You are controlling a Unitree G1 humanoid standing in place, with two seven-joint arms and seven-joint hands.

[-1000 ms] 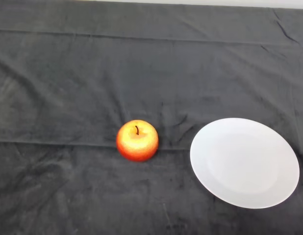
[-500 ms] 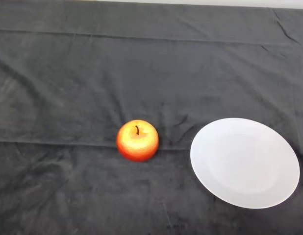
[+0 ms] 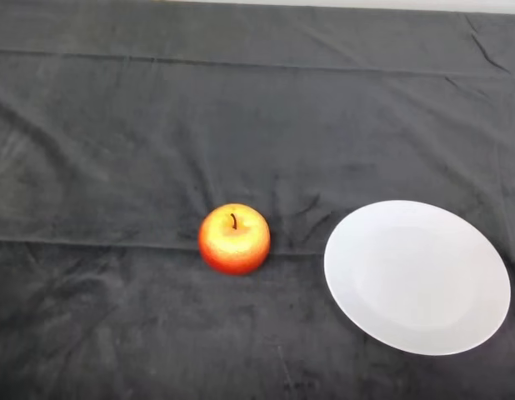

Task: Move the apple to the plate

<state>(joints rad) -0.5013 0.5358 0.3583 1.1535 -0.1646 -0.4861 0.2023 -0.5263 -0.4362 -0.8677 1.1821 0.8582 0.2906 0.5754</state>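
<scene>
A red and yellow apple [image 3: 233, 239] stands upright on the dark cloth, stem up, a little left of the view's middle. A white round plate [image 3: 417, 277] lies on the cloth to the right of the apple, a short gap apart from it. Nothing lies on the plate.
The dark cloth [image 3: 157, 125] covers the whole table and has folds and creases across it. The table's far edge runs along the top of the view.
</scene>
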